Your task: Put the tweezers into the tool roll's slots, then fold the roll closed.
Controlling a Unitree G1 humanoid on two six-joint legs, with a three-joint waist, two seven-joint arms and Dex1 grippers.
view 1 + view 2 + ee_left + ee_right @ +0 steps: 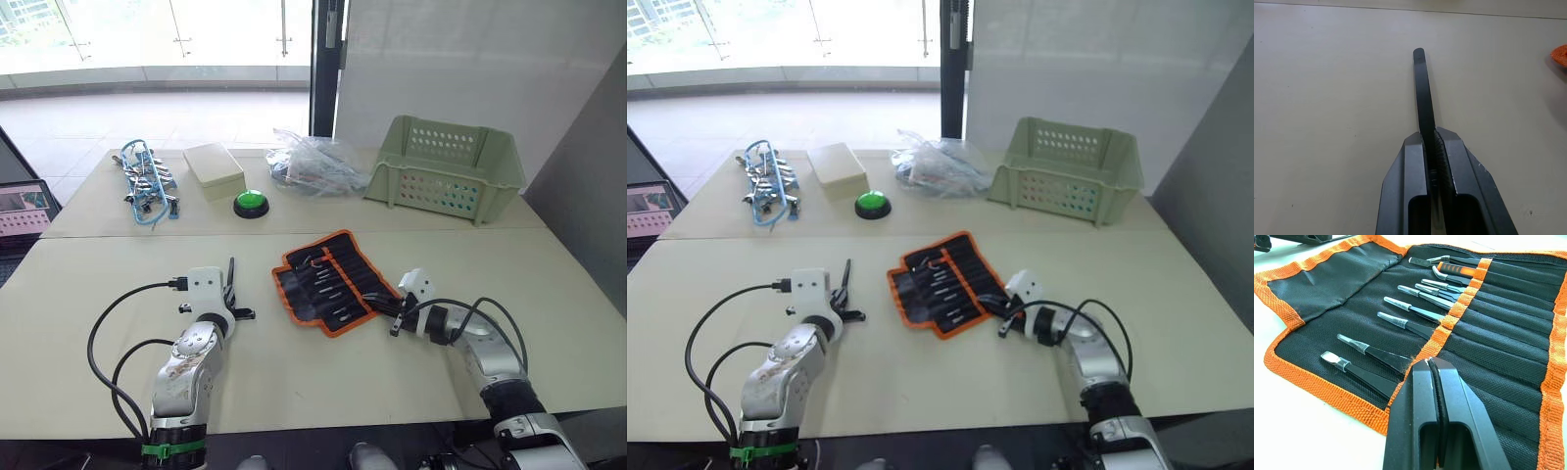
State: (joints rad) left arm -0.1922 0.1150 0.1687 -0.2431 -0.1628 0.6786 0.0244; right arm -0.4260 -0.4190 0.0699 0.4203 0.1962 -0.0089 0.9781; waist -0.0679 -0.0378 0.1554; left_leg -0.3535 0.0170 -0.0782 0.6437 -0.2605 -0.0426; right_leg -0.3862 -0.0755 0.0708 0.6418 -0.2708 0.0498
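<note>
The tool roll point(333, 282) lies open and flat on the near table, black with orange edging point(1288, 316). Several tweezers point(1415, 312) sit side by side in its slots, tips pointing out. To the roll's left, my left gripper point(230, 294) is shut on one slim dark pair of tweezers point(1421, 88), which sticks out past the fingertips above bare tabletop. My right gripper point(384, 311) is at the roll's right corner, shut, its tips point(1431, 363) over the orange band of the pocket row. I cannot tell whether they pinch the fabric.
On the far table stand a pale green basket point(451, 166), a clear plastic bag point(318, 164), a green button point(251, 204), a beige box point(214, 168) and a blue-and-silver bundle point(147, 183). A screen point(22, 211) sits at the far left edge.
</note>
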